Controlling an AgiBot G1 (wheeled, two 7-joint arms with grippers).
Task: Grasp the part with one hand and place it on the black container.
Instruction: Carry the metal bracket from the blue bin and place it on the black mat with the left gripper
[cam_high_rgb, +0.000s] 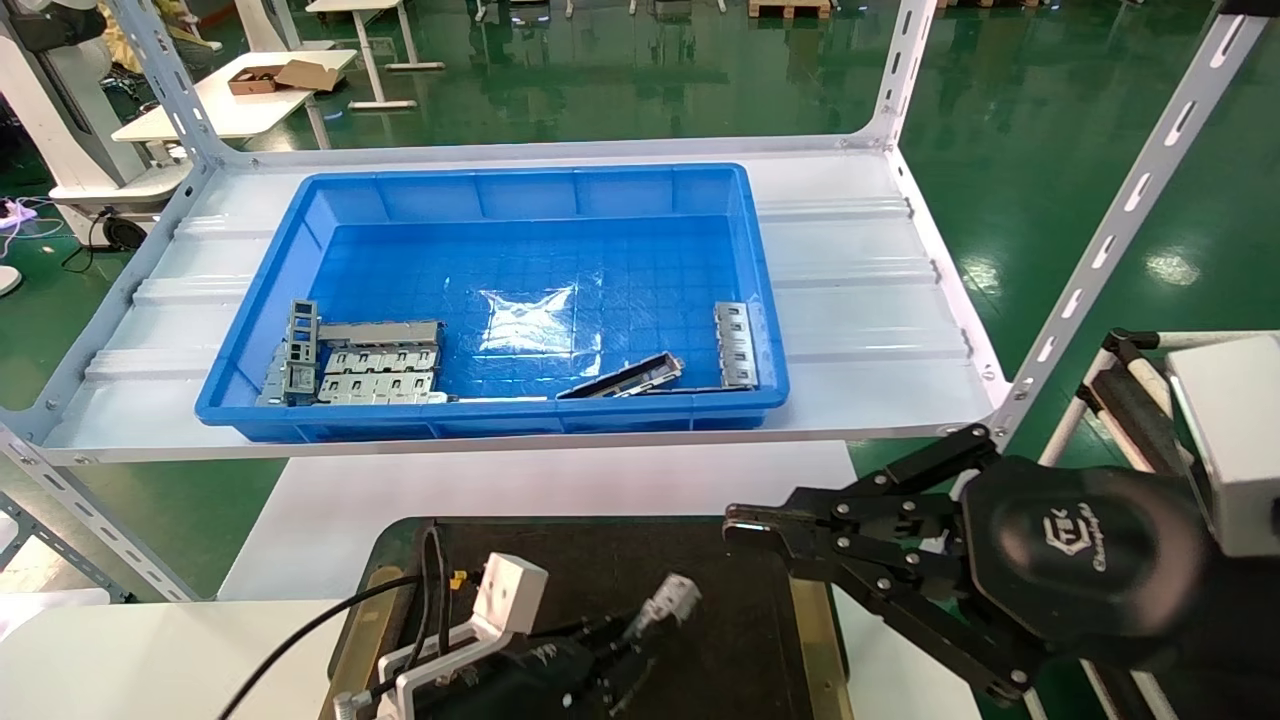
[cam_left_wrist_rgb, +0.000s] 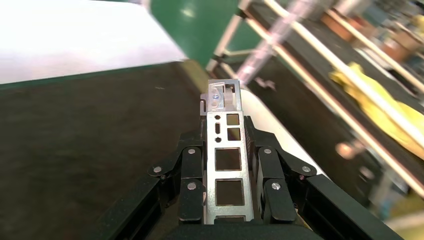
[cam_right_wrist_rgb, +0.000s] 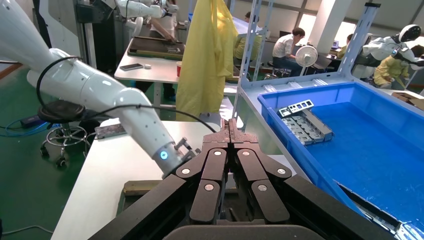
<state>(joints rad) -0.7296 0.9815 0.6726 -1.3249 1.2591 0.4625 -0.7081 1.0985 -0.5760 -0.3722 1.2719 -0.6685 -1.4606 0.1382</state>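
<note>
My left gripper (cam_high_rgb: 625, 640) is low over the black container (cam_high_rgb: 740, 620), at the bottom of the head view. It is shut on the part (cam_high_rgb: 673, 597), a narrow silver bar with square windows. In the left wrist view the part (cam_left_wrist_rgb: 229, 160) lies clamped lengthwise between the fingers (cam_left_wrist_rgb: 192, 165), its end sticking out past the tips above the matte black surface (cam_left_wrist_rgb: 75, 150). My right gripper (cam_high_rgb: 748, 525) hangs shut and empty over the container's right rim. It also shows in the right wrist view (cam_right_wrist_rgb: 229, 127).
A blue plastic bin (cam_high_rgb: 520, 185) stands on the white shelf behind. It holds a stack of silver plates (cam_high_rgb: 375, 365) at the left, a dark channel bar (cam_high_rgb: 625, 378) and another windowed bar (cam_high_rgb: 735, 345) at the right. White shelf uprights (cam_high_rgb: 1110, 230) flank it.
</note>
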